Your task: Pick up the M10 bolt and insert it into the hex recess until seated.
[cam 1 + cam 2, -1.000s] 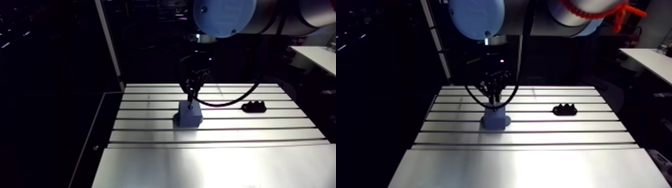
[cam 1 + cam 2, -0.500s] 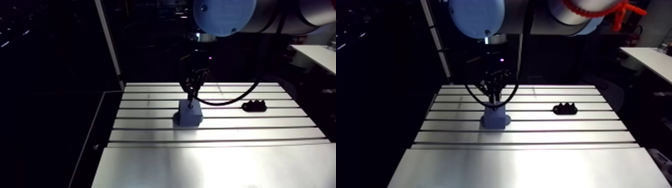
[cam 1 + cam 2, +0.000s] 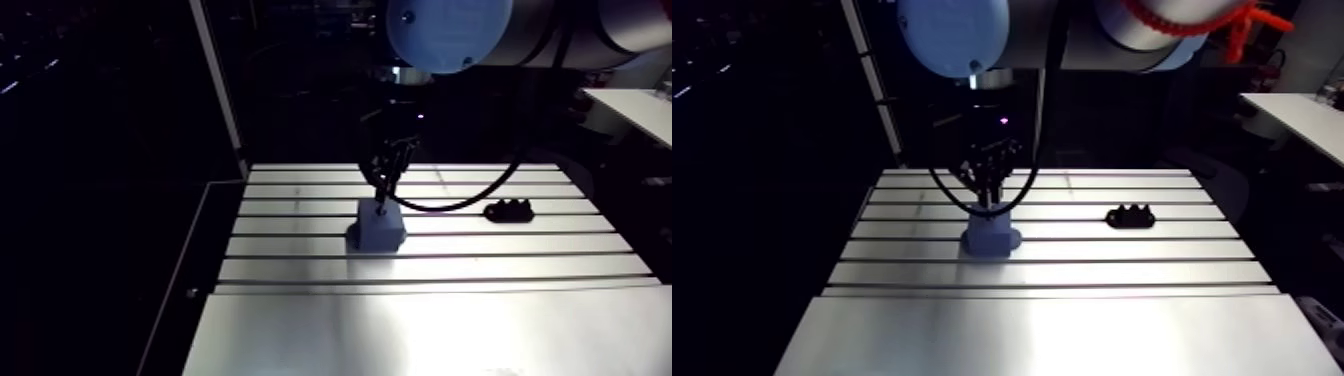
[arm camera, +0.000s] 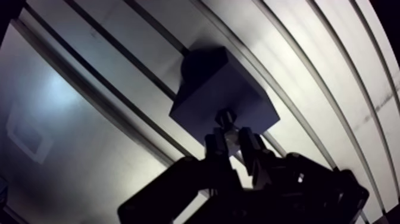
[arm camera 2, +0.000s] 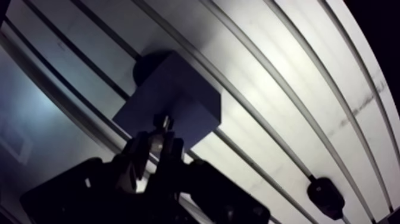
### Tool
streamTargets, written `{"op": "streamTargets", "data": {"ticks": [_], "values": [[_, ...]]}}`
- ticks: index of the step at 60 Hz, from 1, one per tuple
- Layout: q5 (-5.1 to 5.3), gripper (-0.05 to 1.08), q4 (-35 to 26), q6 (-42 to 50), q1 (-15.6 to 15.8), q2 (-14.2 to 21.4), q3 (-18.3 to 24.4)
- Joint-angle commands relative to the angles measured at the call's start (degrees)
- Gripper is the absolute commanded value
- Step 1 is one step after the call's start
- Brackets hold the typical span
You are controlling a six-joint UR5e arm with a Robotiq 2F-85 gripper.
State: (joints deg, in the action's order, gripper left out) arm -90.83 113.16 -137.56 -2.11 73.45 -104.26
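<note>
The tool (image 4: 231,142) is clamped on the M10 bolt (image 4: 224,120), whose end meets the top of the blue-grey block (image 3: 377,232), mid-frame in the arm view on the worktop (image 3: 300,320). The hex recess is hidden beneath the bolt. If the flats are misaligned, pressing down may jam the bolt or shove the block. No writing is legible.

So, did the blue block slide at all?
No. The blue block keeps the same spot against the small black part and the table slots; only the whole view shifted a little.
</note>
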Motion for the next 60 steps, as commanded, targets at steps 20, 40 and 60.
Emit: {"op": "streamTargets", "data": {"ticks": [20,40,60], "values": [[0.07,0.92,0.1,-0.6,0.0,0.0,-0.3],[0.08,0.69,1.7,-0.8,0.0,0.1,-0.6],[0.26,0.01,1.5,-3.2,0.5,0.3,-1.7]]}}
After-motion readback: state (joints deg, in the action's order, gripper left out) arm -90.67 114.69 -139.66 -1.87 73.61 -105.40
